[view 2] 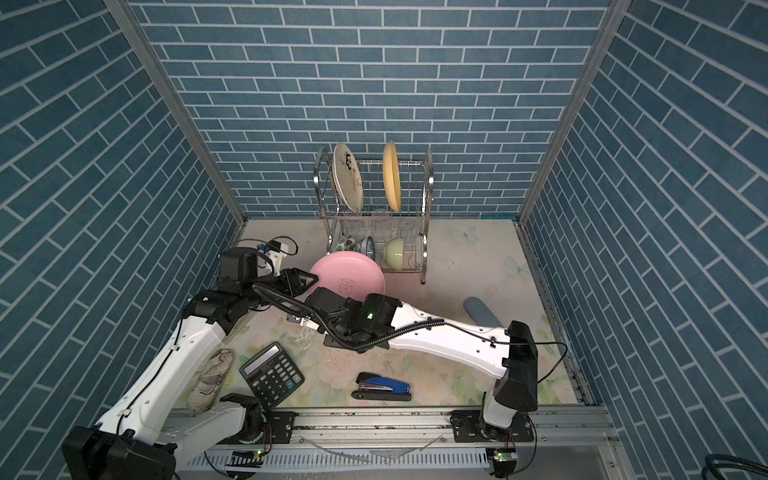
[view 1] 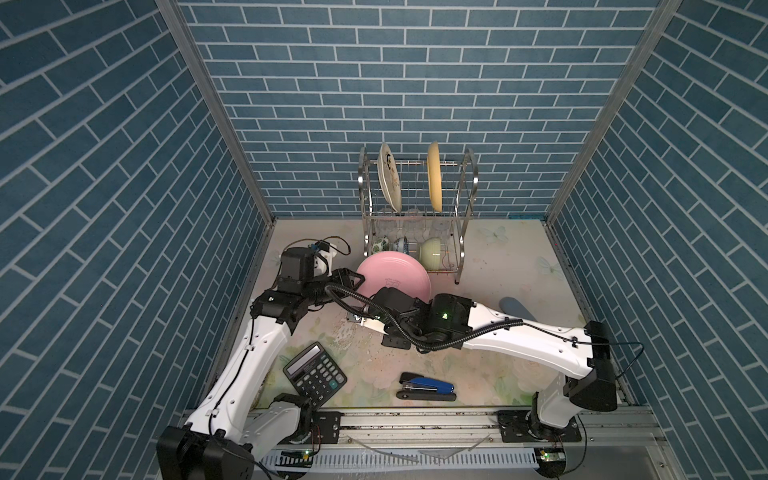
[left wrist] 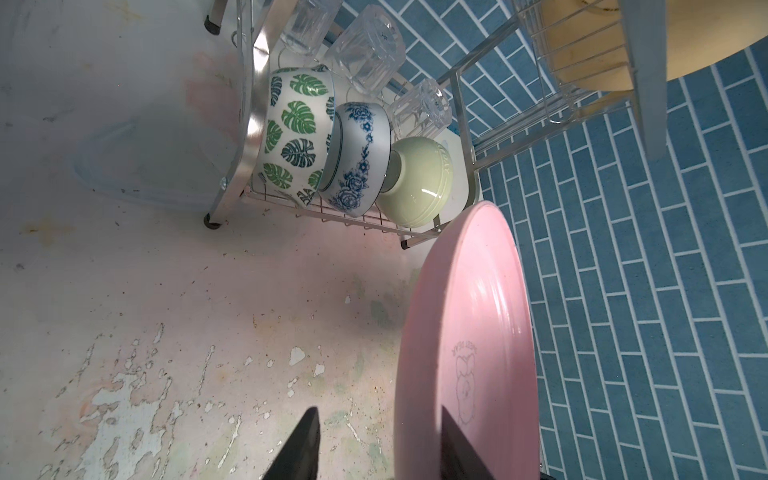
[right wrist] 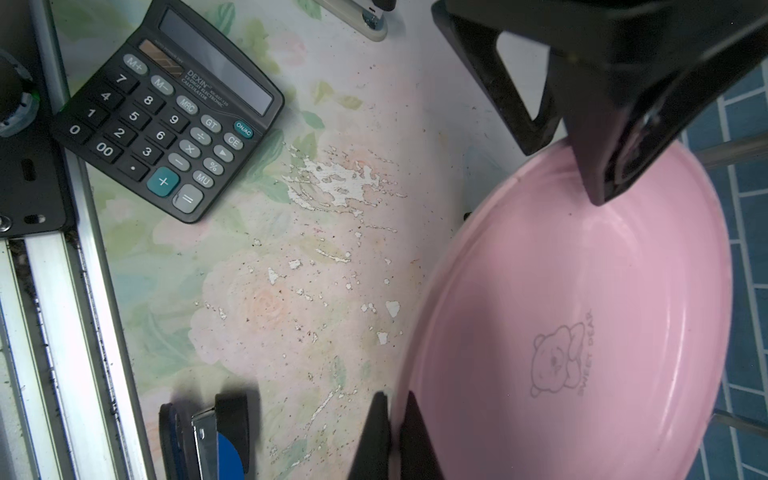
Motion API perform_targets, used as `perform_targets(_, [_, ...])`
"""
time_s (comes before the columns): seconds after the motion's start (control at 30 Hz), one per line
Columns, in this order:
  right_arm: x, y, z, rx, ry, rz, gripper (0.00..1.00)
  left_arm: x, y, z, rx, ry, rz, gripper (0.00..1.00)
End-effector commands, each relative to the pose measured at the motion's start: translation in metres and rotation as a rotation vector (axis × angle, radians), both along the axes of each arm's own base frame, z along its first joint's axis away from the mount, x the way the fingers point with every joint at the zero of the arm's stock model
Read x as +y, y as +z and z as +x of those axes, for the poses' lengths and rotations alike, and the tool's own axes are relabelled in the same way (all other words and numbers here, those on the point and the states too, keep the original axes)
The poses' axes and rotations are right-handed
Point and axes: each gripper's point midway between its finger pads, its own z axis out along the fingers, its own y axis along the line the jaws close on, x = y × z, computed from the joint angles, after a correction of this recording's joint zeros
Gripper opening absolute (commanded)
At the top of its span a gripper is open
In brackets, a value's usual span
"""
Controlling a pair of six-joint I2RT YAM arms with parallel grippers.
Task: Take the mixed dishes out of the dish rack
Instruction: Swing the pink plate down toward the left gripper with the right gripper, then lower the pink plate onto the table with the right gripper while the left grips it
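Left arm [view 1: 245, 357] rises from the lower left of the frame in both top views, elbow bent, wrist turned in toward centre. Right arm [view 1: 540, 336] runs from its base at lower right, forearm stretched low across the middle. Both meet at the pink plate [view 1: 388, 274], which is tilted with its face up at centre frame, just before the lower shelf of the dish rack [view 1: 467, 178]. Right gripper [right wrist: 395, 399] is clamped on the plate's rim, with a finger on each side and no gap that I can see. Left gripper [left wrist: 378, 411] straddles the opposite rim with its jaws apart: one finger lies on the plate's face, the other stands clear of the underside. On the rack's top shelf, the cream floral plate [view 1: 389, 178] and the yellow plate [view 1: 434, 176] stand on edge. On the lower shelf are the green-leaf bowl [left wrist: 295, 137], the blue-patterned bowl [left wrist: 359, 162] and the pale green bowl [left wrist: 419, 183], with the clear tumblers [left wrist: 365, 50] behind them. The table [view 1: 498, 266] is a worn floral sheet, flaking near the middle. The black calculator [view 1: 314, 372] and the blue stapler [view 1: 428, 386] lie at lower centre. Blue brick-pattern walls [view 1: 374, 83] stand on three sides.
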Motion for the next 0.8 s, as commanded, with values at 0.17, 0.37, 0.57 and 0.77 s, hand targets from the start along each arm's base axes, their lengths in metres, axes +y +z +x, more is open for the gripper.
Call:
perform_targets(0.17, [0.005,0.002,0.0,-0.019,-0.038,0.061,0.0,-0.022,-0.002,-0.007,-0.044,-0.049,-0.008,0.18])
perform_targets(0.37, [0.007,-0.003,0.004,-0.036,-0.057,0.085,0.0,-0.023,-0.01,-0.01,-0.022,-0.049,0.017,0.05])
perform_targets(0.57, [0.011,-0.004,0.005,-0.028,-0.064,0.136,0.36,-0.022,-0.018,-0.013,-0.004,-0.045,0.034,0.0])
perform_targets(0.77, [0.016,-0.003,-0.013,0.138,0.001,0.196,0.99,-0.015,-0.025,-0.017,-0.015,-0.016,0.056,0.0])
